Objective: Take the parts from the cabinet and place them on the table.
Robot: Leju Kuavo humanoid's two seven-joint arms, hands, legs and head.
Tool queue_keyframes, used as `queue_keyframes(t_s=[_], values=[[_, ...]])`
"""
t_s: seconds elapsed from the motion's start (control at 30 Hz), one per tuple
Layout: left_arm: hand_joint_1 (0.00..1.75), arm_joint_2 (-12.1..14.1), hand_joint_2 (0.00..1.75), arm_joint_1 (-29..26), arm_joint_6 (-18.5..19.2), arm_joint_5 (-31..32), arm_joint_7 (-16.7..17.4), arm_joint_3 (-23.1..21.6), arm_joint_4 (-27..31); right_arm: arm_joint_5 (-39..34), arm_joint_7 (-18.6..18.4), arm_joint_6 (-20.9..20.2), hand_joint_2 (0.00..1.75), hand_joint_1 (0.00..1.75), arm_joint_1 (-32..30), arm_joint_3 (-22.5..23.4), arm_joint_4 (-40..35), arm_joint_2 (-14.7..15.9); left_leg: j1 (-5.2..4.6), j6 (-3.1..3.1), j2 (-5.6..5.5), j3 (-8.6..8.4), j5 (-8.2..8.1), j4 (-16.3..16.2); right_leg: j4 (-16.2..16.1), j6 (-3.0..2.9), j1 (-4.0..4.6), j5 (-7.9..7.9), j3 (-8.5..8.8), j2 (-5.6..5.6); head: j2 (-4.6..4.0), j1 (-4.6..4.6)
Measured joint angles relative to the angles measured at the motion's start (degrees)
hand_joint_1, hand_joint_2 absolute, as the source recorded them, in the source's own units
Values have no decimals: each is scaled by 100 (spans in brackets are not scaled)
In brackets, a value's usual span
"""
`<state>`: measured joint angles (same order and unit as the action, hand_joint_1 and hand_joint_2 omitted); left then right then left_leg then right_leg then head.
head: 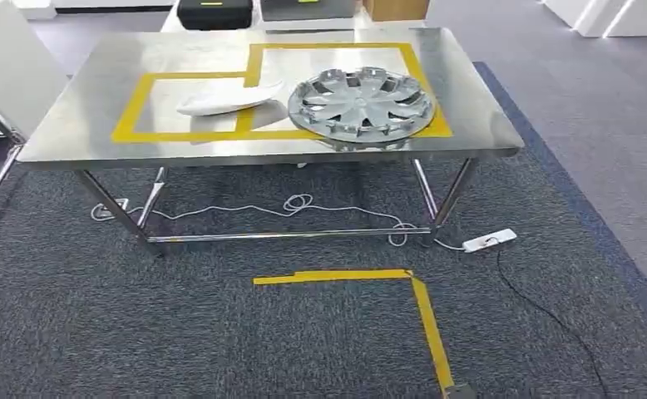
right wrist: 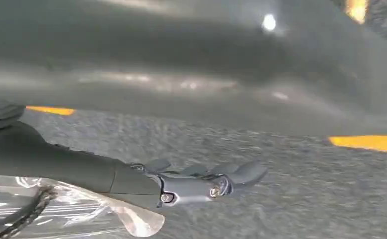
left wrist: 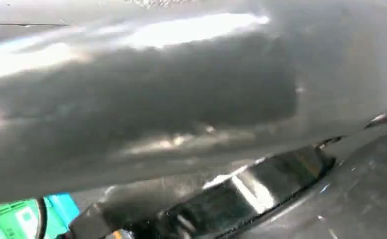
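Steel table [head: 96, 125], yellow-taped, bears your hubcap [head: 360, 104]; your right hand [right wrist: 201, 183] hangs empty, fingers straight, over grey carpet [right wrist: 291, 199].

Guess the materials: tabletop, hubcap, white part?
Tabletop: brushed stainless steel, by its dull grey sheen and soft reflections. Hubcap: probably silver-painted or chromed plastic; glossy spokes, but metal can't be excluded. White part: likely glossy painted plastic, smooth and curved.
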<state>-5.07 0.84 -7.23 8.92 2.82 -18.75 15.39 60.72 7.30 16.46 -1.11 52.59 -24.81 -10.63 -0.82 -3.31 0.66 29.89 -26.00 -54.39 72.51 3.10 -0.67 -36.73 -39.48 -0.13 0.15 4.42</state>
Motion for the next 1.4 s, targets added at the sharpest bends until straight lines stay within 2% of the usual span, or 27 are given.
queue_keyframes(t_s=[0.07,0.13,0.2,0.23,0.27,0.33,0.4,0.47,0.5,0.57,0.63,0.67,0.7,0.73,0.83,0.87,0.97,1.0,1.03,1.07,1.13,1.17,1.23,1.27,1.33,1.37,1.4], values=[[0,-4,0,0,-33,2,0,0,0,-54,9,-7,0,0,9,0,54,39,-2,16,12,270,152,-73,197,11,1,392,166,1,0,-2],[0,-11,0,-1,-35,11,2,0,0,-26,-11,-59,0,0,8,2,59,59,12,52,14,547,273,-188,-438,17,-5,819,765,0,0,-4],[0,-13,0,5,-35,17,9,-2,0,59,-70,-96,0,0,25,-9,59,68,-17,112,6,712,359,-339,-1691,3,16,406,1664,-4,0,15],[0,-13,0,0,-35,17,11,-2,0,92,-76,-105,0,0,36,-9,59,70,-16,134,13,724,420,-352,-1809,-72,18,314,1674,5,2,-11],[0,-15,0,2,-35,20,11,-2,0,103,-88,-116,0,0,20,-11,63,70,-8,148,18,719,474,-343,-1792,-74,31,348,1602,11,0,-5],[0,-20,0,-12,-35,37,15,-4,-2,114,-105,-123,0,0,-3,-11,70,68,12,229,10,755,566,-332,-1753,-203,28,439,1527,-9,0,7],[0,-20,0,-27,-35,44,17,-4,-11,151,-112,-122,0,0,4,-11,74,68,47,320,-24,849,-66,-645,-1752,-304,14,573,1381,-46,0,-11],[0,-20,0,-41,-35,52,22,-7,-13,179,-114,-123,0,0,0,-11,70,68,79,373,-25,981,-766,-1458,-1745,-314,18,723,1209,-47,0,-15],[0,-20,0,-39,-35,55,22,-7,-13,195,-114,-127,0,0,-6,-11,70,68,94,392,-25,1017,-935,-1886,-1739,-308,19,802,1108,-53,0,-13],[0,-22,0,-39,-38,59,22,-9,-13,225,-120,-173,0,0,-5,-11,68,68,121,410,-26,881,-690,-2170,-1701,-293,18,953,937,-65,0,-15],[0,-22,0,-35,-40,66,24,-9,-13,280,-118,-212,0,0,-8,-15,52,68,154,409,-27,353,-257,-1586,-1627,-259,11,1078,707,-60,0,-11],[0,-20,0,-26,-40,68,26,-9,-13,293,-118,-238,0,0,-11,-18,44,68,166,402,-34,-35,-241,-1060,-1590,-235,9,1128,630,-55,0,-15],[0,-22,0,-9,-40,68,26,-9,-11,295,-118,-249,0,0,-16,-24,28,68,157,384,-66,-443,-458,-462,-1559,-190,28,1165,574,-50,0,-18],[0,-22,0,2,-40,70,26,-9,-13,306,-114,-256,0,0,-16,-39,24,66,132,323,-86,-618,-597,-98,-1546,-147,26,1225,545,-49,0,2],[0,-31,0,5,-40,68,28,-9,-13,308,-112,-269,0,0,-24,-61,19,68,64,194,-77,-478,-480,-121,-1600,-17,-25,1415,497,-56,0,-4],[0,-33,0,-12,-40,68,35,-9,-18,308,-112,-267,0,0,-40,-65,19,68,102,135,-41,-386,-388,-92,-1570,8,-59,1372,453,-35,0,-25],[0,-31,0,-18,-40,68,39,-9,-20,308,-114,-265,0,0,-83,-68,19,64,54,26,-14,-98,-163,-98,-609,2,-46,218,122,-9,0,28],[0,-33,0,-19,-40,68,39,-9,-20,311,-111,-265,0,0,-84,-70,17,62,30,13,-11,17,-76,-104,-179,0,-41,-24,68,-7,0,26],[0,-39,0,-18,-40,68,37,-9,-20,311,-105,-265,0,0,-77,-70,17,62,9,9,-8,120,9,-113,121,-12,-36,-35,62,-4,0,28],[0,-39,0,-20,-40,68,39,-9,-20,304,-103,-267,0,0,-74,-70,8,62,-5,13,-5,241,91,-125,232,-28,-19,138,141,-4,0,22],[0,-39,0,-21,-40,68,39,-9,-20,293,-96,-275,0,0,-76,-70,0,64,-7,26,0,487,243,-185,-164,-72,31,668,633,-4,0,26],[0,-42,0,-18,-40,68,39,-9,-20,293,-96,-280,0,0,-75,-68,-16,64,-7,36,-3,580,304,-214,-615,-98,47,729,1006,-5,0,28],[0,-55,0,-14,-44,68,39,-9,-17,289,-94,-280,0,0,-30,-70,-46,64,-39,87,-3,669,407,-288,-1812,-152,84,380,1860,-16,0,42],[0,-55,0,-18,-51,70,39,-9,-20,284,-94,-284,0,0,0,-70,-48,64,-43,112,8,710,479,-295,-1966,-153,82,265,1819,-10,0,24],[0,-50,0,-10,-90,70,39,-9,-20,269,-96,-304,0,0,-17,-70,-48,64,-20,187,20,750,603,-254,-1924,-233,106,325,1716,-8,0,31],[0,-37,0,-24,-114,72,44,-9,-20,262,-131,-335,0,0,-37,-68,-44,46,-3,230,2,773,583,-280,-1937,-272,60,405,1678,-35,0,33],[0,-37,0,-39,-121,74,50,-11,-20,254,-162,-381,0,0,-48,-61,-46,51,6,291,-28,811,311,-402,-1936,-313,56,455,1632,-48,0,17]])
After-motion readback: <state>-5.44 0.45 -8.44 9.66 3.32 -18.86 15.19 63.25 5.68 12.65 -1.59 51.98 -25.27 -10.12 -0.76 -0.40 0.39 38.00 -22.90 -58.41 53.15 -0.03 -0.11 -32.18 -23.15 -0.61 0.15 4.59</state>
